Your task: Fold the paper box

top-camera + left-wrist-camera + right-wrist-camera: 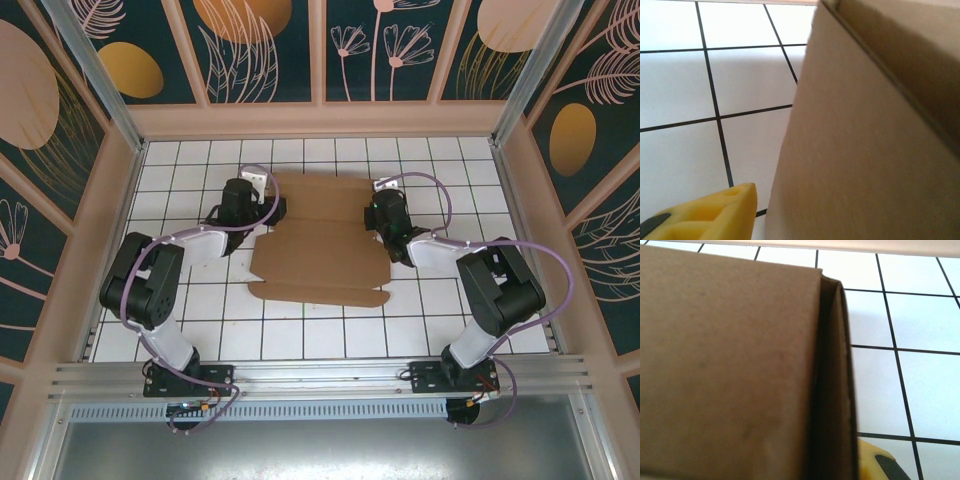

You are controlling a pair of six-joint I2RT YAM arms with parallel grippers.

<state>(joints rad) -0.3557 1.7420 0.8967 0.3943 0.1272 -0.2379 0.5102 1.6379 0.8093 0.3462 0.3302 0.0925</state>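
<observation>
Now, your stock:
Table [300, 340]: white tiles, black grid.
Paper box [320, 240]: brown, at your table's centre.
Right gripper [374, 213]: box's 3 o'clock edge, jaws clamped on its wall.
Left gripper [270, 210]: box's 9 o'clock edge; jaw gap you cannot tell.

White tiled tabletop [330, 335] with black grid lines, centre. Beige ledge [320, 120] borders the tiles at 12 o'clock, same at 9 and 3. Dark teal wall panels [270, 50] with peach leaf, flower and oval prints at 12, 9 and 3, split by beige strips [317, 50]. Slanted aluminium posts at 11 [95, 70] and 1 [535, 70]. Aluminium rail [320, 378] across 6 o'clock at the tabletop's near edge. Slotted strip [330, 410] just below it. Grey metal sheet [320, 450] at the bottom edge.
</observation>
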